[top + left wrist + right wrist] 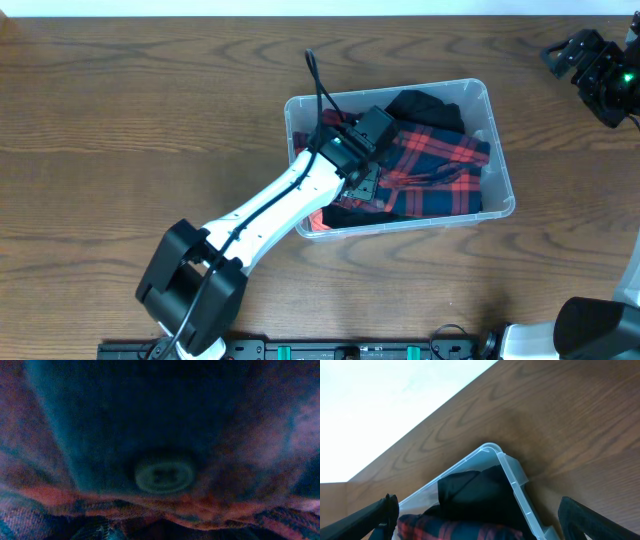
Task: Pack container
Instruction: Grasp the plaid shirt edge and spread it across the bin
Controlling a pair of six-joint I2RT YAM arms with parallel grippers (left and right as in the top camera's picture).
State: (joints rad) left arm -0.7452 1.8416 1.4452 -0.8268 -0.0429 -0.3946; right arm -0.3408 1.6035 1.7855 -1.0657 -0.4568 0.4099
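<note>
The clear plastic container (pixel 502 160) stands right of the table's centre. It holds a red and blue plaid shirt (pixel 440 165) and a black garment (pixel 430 108) at its far side. My left gripper (pixel 365 178) is down inside the container, pressed into the plaid shirt. Its wrist view shows only dark plaid cloth (pixel 100 410) and a pale button (pixel 164 475), and its fingers are hidden. My right gripper (pixel 565 58) hangs open and empty at the far right, apart from the container. Its view shows the container's corner (pixel 512 475), the black garment (pixel 475 495) and the plaid shirt (pixel 455 527) between its spread fingers (pixel 479 510).
The wooden table (pixel 120 130) stretches to the left and right of the container. Its far edge meets a white surface (pixel 395 405). A black cable (pixel 318 85) runs up from the left arm over the container's far rim.
</note>
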